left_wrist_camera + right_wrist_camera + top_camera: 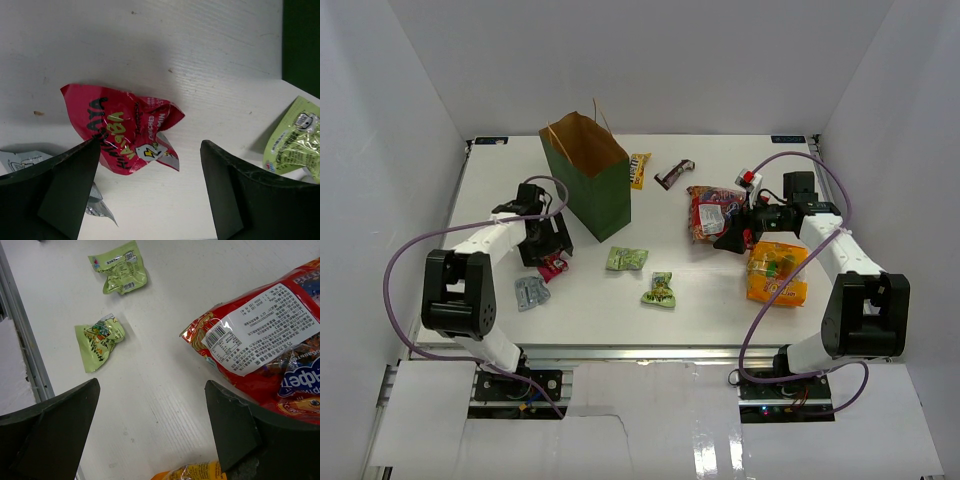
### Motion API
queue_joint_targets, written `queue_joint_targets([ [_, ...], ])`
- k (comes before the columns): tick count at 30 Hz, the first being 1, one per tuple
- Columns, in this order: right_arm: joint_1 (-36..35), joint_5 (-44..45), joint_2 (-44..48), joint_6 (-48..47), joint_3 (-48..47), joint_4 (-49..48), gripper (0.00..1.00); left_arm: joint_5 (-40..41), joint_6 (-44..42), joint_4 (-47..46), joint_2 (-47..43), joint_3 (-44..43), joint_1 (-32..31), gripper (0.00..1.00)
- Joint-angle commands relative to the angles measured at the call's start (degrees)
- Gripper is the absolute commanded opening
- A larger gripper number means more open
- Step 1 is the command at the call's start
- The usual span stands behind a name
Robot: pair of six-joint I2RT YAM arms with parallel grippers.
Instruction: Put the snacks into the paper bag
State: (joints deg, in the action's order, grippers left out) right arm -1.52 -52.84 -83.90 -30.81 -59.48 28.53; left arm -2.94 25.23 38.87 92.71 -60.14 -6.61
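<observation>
The dark green paper bag (588, 180) stands open at the back centre of the table. My left gripper (549, 252) is open just above the small pink packet (122, 130), empty; the packet lies between the fingers. A grey packet (531, 292) lies near it and shows in the left wrist view (30, 165). My right gripper (732, 240) is open and empty beside the large red bag (713, 213), which shows in the right wrist view (265, 350). The large orange bag (777, 273) lies by the right arm. Two green packets (627, 259) (660, 290) lie mid-table. A yellow packet (639, 170) and a dark brown bar (673, 175) lie behind.
White walls enclose the table on three sides. A small red and white part sits on my right gripper. The green bag's side edge (301, 45) shows at the upper right of the left wrist view.
</observation>
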Motion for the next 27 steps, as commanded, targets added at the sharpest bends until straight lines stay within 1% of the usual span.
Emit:
queue_joint_targets([
  [1, -0.1, -0.4, 0.7, 0.2, -1.6, -0.3, 0.91, -0.5, -2.1, -2.6, 0.6, 1.8, -0.2, 0.91],
  [4, -0.1, -0.2, 0.7, 0.1, -1.3, -0.2, 0.91, 1.9, -1.9, -3.2, 1.0, 3.0, -0.2, 0.89],
  [5, -0.1, -0.2, 0.7, 0.2, -1.3, -0.2, 0.91, 2.1, -1.7, -3.2, 1.3, 3.3, -0.2, 0.88],
  [6, 0.0, -0.2, 0.6, 0.2, -1.3, -0.3, 0.91, 4.4, -1.6, -3.2, 1.8, 3.5, -0.2, 0.87],
  [8, -0.1, -0.2, 0.4, 0.3, -1.6, -0.2, 0.91, 5.2, -1.2, -3.3, 3.4, 4.6, -0.2, 0.84],
  [9, -0.1, 0.0, 0.3, 0.3, -1.6, -0.3, 0.91, 5.7, -0.6, -3.5, 4.0, 5.0, -0.2, 0.81],
  [10, 0.0, 0.1, 0.3, 0.3, -1.8, -0.3, 0.91, 5.8, -0.3, -3.6, 4.7, 5.6, -0.2, 0.72],
  [13, -0.1, 0.2, 0.2, 0.3, -2.0, -0.2, 0.91, 6.8, 1.2, -4.1, 4.2, 6.1, -0.3, 0.63],
  [14, -0.1, 0.1, 0.2, 0.3, -2.0, -0.2, 0.91, 7.1, 1.4, -4.4, 3.0, 6.3, -0.3, 0.58],
  [16, -0.1, 0.0, 0.1, 0.7, -2.0, -0.3, 0.91, 7.7, 1.3, -4.6, 1.6, 6.2, -0.4, 0.52],
  [18, 0.0, -0.2, 0.1, 0.8, -2.1, -0.3, 0.91, 8.0, 1.2, -4.6, -1.7, 5.4, -0.6, 0.4],
  [20, 0.0, -0.3, 0.1, 1.1, -2.2, -0.3, 0.91, 8.1, 1.2, -4.6, -4.3, 4.6, -0.6, 0.33],
  [21, -0.1, -0.3, 0.1, 1.3, -2.2, -0.3, 0.91, 8.0, 1.3, -4.6, -7.2, 4.1, -0.5, 0.26],
  [23, -0.1, -0.6, 0.1, 1.4, -2.0, -0.4, 0.91, 7.3, 1.9, -4.9, -10.4, 3.8, -0.6, 0.19],
  [24, -0.1, -0.6, 0.1, 1.5, -1.9, -0.4, 0.91, 7.0, 2.2, -5.2, -14.4, 4.1, -0.8, 0.15],
  [27, -0.1, -0.5, 0.2, 1.5, -1.6, -0.3, 0.91, 5.1, 3.3, -7.3, -21.9, 5.6, -3.0, 0.13],
])
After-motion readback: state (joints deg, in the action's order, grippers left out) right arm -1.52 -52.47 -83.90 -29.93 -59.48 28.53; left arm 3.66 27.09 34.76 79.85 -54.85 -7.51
